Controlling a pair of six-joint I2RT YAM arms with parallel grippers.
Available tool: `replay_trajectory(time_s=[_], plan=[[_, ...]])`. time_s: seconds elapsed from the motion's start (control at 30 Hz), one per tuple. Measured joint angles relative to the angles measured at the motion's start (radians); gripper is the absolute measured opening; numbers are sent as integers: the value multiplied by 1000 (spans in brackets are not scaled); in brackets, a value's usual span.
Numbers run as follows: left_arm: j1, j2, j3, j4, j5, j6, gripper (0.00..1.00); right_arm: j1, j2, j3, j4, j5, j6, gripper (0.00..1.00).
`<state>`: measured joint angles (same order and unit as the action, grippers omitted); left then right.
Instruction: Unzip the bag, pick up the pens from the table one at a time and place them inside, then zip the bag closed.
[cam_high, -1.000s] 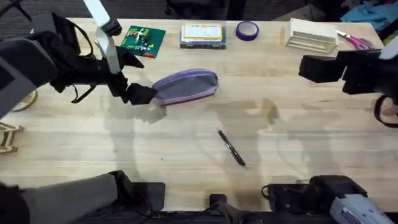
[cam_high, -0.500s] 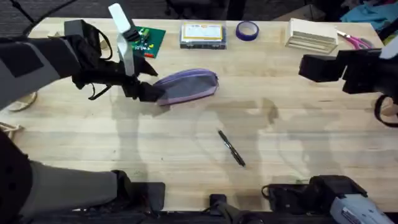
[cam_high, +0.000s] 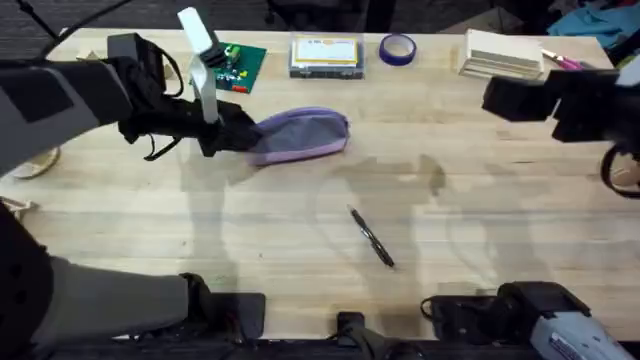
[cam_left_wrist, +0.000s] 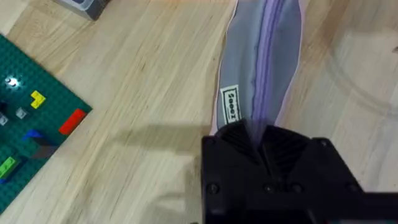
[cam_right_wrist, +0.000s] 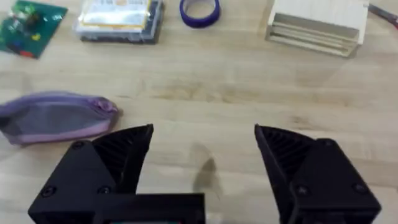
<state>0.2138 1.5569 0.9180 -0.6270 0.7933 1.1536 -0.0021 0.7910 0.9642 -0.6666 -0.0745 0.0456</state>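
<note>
Black fingers of the left gripper (cam_left_wrist: 260, 140) pinched together on the near end of the bag (cam_left_wrist: 264, 59), right where the zip line runs into them. Cannot see the pull tab itself; the fingers cover it. A small white label sits on the grey panel just beside the grip.

From overhead: left gripper (cam_high: 237, 133) at the bag's (cam_high: 300, 135) left end, bag lying lengthwise on the table (cam_high: 480, 210), zip seemingly shut along the whole top.

Right gripper (cam_right_wrist: 204, 152) hangs high over the right side of the table, jaws spread wide, nothing between them. Well apart from the bag.

Pen (cam_high: 371, 237) lies alone on bare wood, nearer the arm bases than the bag, untouched.

Judgement: step in hand is the unzip, barely begun.

- Unknown whether the grip holds the tab or only fabric. If only fabric, a pull would drag the whole pouch.
- Pouch is soft and light, nothing anchors it. Best to bring the right gripper down onto the far end to pin it.
- Pull should run straight along the zip line, low and level; lifting would buckle the cloth and jam the slider.
- Keep the drag away from the pen so it is not swept aside.
</note>
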Motion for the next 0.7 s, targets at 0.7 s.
replay_trajectory(time_s=[0.7], plan=[[0,0,0,0,0,0,42,0,390,2,196,-321,-279,998]])
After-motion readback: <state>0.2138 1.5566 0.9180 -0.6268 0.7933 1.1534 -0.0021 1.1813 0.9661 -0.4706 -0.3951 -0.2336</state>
